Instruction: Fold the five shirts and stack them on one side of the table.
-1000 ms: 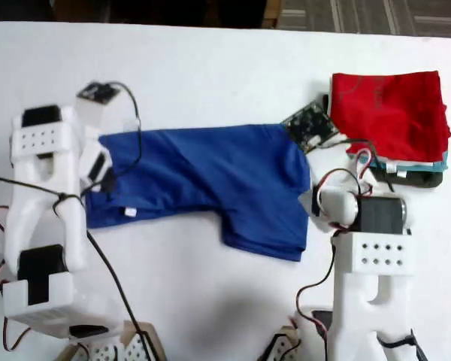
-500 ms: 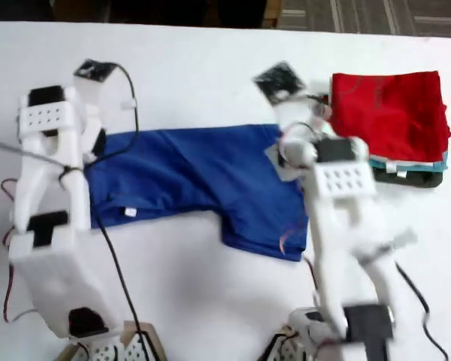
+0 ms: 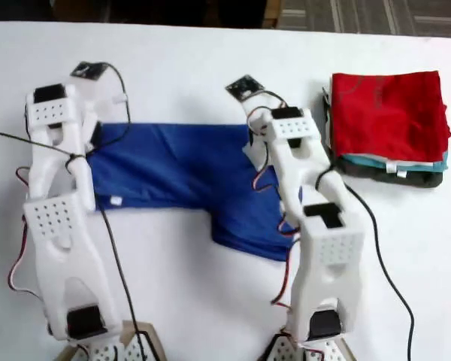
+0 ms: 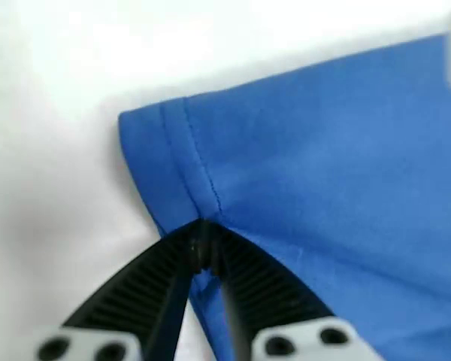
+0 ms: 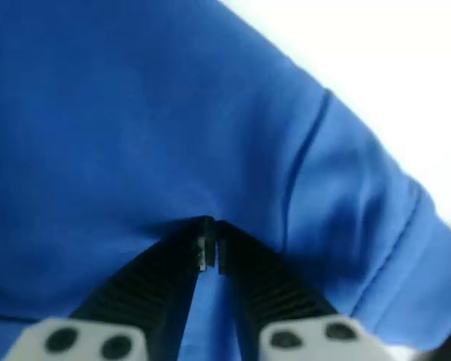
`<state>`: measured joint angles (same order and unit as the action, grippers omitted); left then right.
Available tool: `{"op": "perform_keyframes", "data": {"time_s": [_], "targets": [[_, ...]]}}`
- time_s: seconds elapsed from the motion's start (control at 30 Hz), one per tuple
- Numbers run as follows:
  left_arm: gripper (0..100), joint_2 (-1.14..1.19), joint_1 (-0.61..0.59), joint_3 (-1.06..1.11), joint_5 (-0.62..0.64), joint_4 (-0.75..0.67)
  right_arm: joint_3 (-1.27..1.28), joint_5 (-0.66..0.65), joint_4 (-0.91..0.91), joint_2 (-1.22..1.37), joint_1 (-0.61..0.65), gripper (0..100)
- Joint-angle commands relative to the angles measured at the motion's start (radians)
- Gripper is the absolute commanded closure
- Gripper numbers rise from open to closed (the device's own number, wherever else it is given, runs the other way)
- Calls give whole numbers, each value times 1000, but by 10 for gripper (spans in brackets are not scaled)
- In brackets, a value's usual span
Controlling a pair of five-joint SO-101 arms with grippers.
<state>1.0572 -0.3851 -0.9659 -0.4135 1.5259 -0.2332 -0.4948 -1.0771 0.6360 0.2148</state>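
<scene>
Right arm: You brought it from a pulled-back pose beside the stack [image 3: 387,143] out over the far right part of the blue shirt [image 3: 180,169].
Left arm: You pushed it a little farther out along the shirt's left end.
Shirt: It lay flatter and narrower than a second before, and its lower flap had drawn in toward the left. It sat mid-table, well apart from the stack at the right side of the table [image 3: 210,68].
Left claw [image 4: 203,252]: It was pinched together on the stitched hem of the blue shirt [image 4: 323,188], a little way in from a corner.
Right claw [image 5: 209,244]: It was closed on a raised pleat of the blue cloth [image 5: 135,113], near a seam.
Meaning: With both ends gripped, I judged you ready to lift and fold this last loose shirt. The stack, with the red shirt [image 3: 387,109] on top, already held the others.
Hidden: In the high view, both arms covered their own claw tips and the shirt edges beneath them.
Hard to tell: I could not make out how many cloth layers either claw held. The lower shirts in the stack showed as thin edges, so I could not count them surely.
</scene>
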Motion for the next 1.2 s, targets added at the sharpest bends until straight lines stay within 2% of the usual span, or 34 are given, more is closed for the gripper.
{"op": "perform_keyframes", "data": {"time_s": [0.0,0.13,0.23,0.43,0.57,0.8,0.97,1.17], "targets": [[975,101,-28,-274,5,81,-150,8,12,82,-27,980],[975,192,-25,-503,3,229,-258,8,-102,117,-35,980],[975,218,-29,-610,3,261,-321,8,-189,116,-33,980],[975,147,-32,-570,5,265,-473,9,-354,116,-38,980],[975,5,-35,-367,8,267,-574,5,-479,116,-33,980],[973,-302,-18,107,-2,241,-829,0,-659,116,-33,980],[973,-425,-11,424,-20,98,-911,0,-693,71,-35,980],[973,-566,-11,796,-21,-107,-733,-2,-693,-102,-7,980]]}}
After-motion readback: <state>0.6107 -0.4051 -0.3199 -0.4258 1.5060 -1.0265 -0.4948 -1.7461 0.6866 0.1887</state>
